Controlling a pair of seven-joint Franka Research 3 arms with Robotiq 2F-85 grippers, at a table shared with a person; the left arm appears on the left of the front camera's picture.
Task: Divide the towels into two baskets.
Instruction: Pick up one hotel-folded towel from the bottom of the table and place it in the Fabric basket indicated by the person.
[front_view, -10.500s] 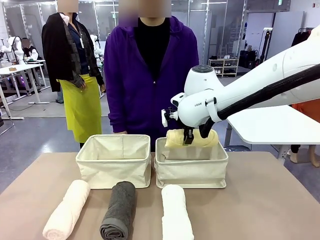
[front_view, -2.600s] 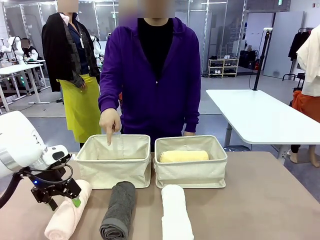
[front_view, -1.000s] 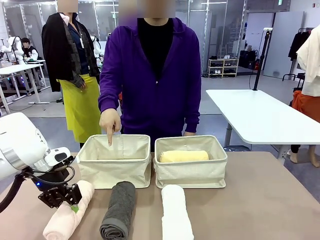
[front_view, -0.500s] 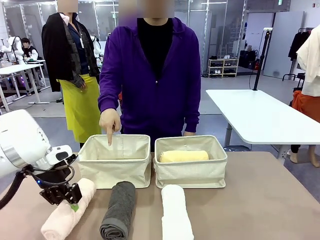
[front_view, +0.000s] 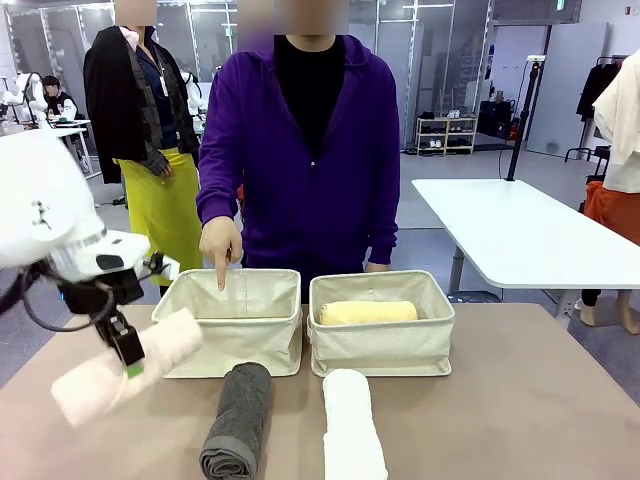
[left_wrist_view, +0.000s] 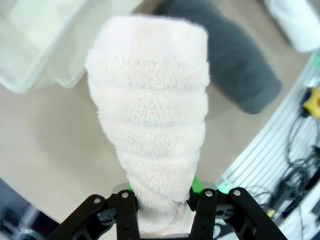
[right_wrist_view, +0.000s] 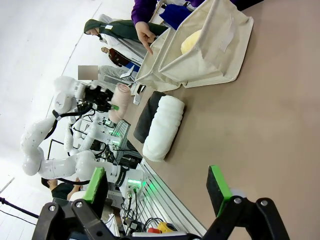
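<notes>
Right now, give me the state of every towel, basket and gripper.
left gripper: shut on the pink towel.
pink towel: held clear of the table, tilted.
right gripper: open, empty.
left basket: upright, no towel showing inside.
right basket: upright, holds the yellow towel.
grey towel: lying on the table.
white towel: lying on the table.

From where I stood, no word, brand, number or sign could be read; a small dark mark on the white left arm (front_view: 32, 195) was too blurred.
</notes>
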